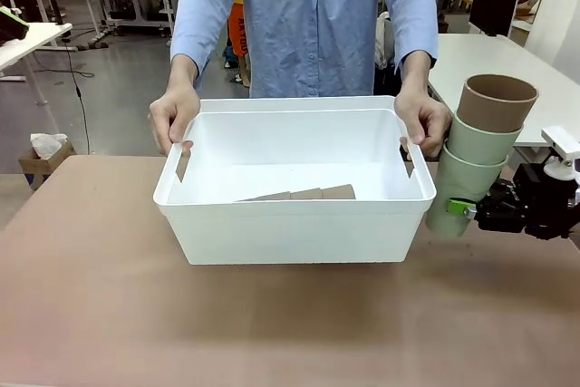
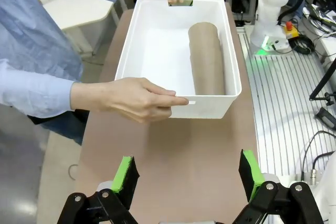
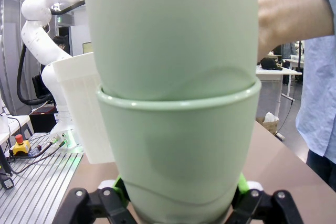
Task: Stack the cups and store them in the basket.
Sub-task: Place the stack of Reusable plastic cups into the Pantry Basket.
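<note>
Item: basket (image 1: 290,224), white plastic, held up above mid-table (image 1: 91,296), with one of the person's hands (image 1: 172,120) at the handle slot of each short side, at 9 and 3 o'clock of it in the front view. Contents: one tan stack (image 2: 206,59) of nested cups, lying on its side on the basket floor along the long wall at 6 o'clock in the front view. Item: held stack (image 1: 476,165), two mint cups with one tan cup (image 1: 494,101) nested on top, mouth up and tilted toward 1 o'clock, just beside the basket's 3 o'clock end and outside it; whether it touches the rim cannot be told. Right gripper (image 1: 453,210): fingers clamped on the wall of the lowest mint cup, low on its taper. Left gripper (image 2: 186,174): fingers spread wide, nothing between them, hanging over bare table at the basket's far short end. Handling, as judged: cups light, stiff and matte; the tapered wall may slip upward out of a pinch, and the nested upper cups are held only by fit, so they could slide loose if the stack is laid over quickly. Best hold: lowest cup, mid-wall, squarely across its width.
</note>
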